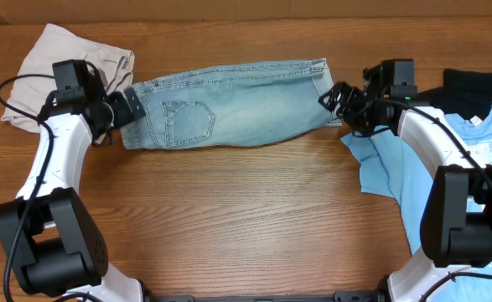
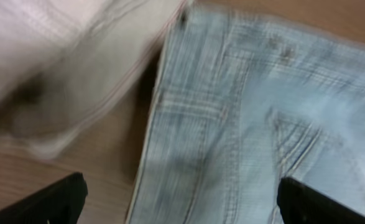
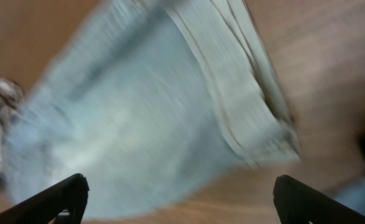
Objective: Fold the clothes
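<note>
Wooden table (image 1: pixel 246 218) is stretching out under your arms. Far left, beige shorts (image 1: pixel 53 50) are lying crumpled. Your left gripper (image 1: pixel 126 107) is hanging with its jaws wide apart at the left end of the denim shorts (image 1: pixel 246 105), which are lying flat across the back middle. Your right gripper (image 1: pixel 334 98) is gaping at their right end, beside the sky-blue T-shirt (image 1: pixel 480 147).

Blurred denim shorts (image 3: pixel 151 118) lay folded on the wood table (image 3: pixel 331 68); right gripper (image 3: pixel 181 194) fingertips were spread wide, gripping nothing.
</note>
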Controlling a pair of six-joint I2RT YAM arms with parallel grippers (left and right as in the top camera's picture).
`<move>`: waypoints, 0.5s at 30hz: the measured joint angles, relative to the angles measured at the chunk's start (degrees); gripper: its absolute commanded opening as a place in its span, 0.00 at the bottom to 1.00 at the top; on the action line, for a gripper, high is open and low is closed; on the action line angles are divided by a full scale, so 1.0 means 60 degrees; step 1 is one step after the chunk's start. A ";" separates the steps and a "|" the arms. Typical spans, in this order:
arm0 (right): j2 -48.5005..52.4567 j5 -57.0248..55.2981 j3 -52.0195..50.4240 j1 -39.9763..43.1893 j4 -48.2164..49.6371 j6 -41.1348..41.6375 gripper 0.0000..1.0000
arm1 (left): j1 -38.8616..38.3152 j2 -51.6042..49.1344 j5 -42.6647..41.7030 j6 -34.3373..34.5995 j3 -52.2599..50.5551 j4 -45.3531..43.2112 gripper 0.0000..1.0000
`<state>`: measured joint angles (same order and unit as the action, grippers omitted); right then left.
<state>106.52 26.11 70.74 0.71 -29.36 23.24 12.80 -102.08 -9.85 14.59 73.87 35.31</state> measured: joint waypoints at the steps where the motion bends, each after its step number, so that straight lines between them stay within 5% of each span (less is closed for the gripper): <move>1: 0.0000 -0.0106 0.0000 0.0000 -0.0273 -0.0229 0.94 | 0.0011 0.0000 0.0007 -0.0073 0.0000 0.0324 1.00; 6: 0.0000 -0.0703 -0.0007 0.0000 -0.0681 -0.1177 0.94 | 0.0015 0.0000 0.0076 -0.0663 -0.0106 0.0991 1.00; 15: 0.0000 -0.0991 -0.1031 0.0000 0.1220 -0.1705 0.94 | 0.0015 -0.0408 0.0168 -0.0980 -0.1457 -0.0769 1.00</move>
<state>106.52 20.16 64.55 0.71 -22.04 13.02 12.88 -104.53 -8.84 8.71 65.12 30.70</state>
